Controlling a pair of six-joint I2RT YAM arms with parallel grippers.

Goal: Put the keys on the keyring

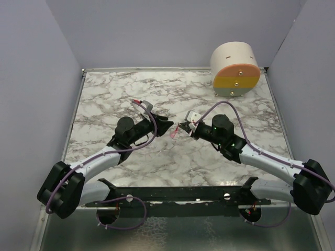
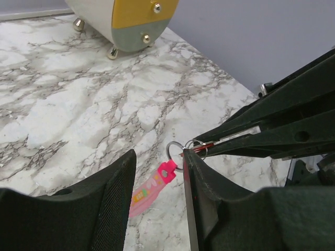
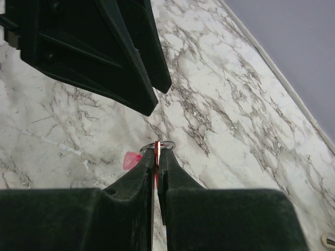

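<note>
The key, a thin red head [image 3: 156, 152] [image 2: 205, 147], is pinched edge-on between the shut fingers of my right gripper [image 3: 157, 155] [image 1: 181, 127]. The keyring's metal ring [image 2: 174, 150] [image 3: 166, 144] sits right at the key's tip. Its pink strap [image 2: 146, 189] [image 1: 173, 133] [image 3: 129, 159] hangs down from the ring. My left gripper [image 2: 158, 157] [image 1: 167, 125] faces the right one. Its jaws are apart, with the strap beyond the fingertips. The ring is just clear of its fingertips. The key's blade shows between the right gripper's fingers.
A round cream box [image 1: 235, 69] with yellow and grey bands stands at the back right of the marble table [image 1: 115, 99]. Grey walls close in the left, back and right. A black rail [image 1: 178, 196] runs along the near edge.
</note>
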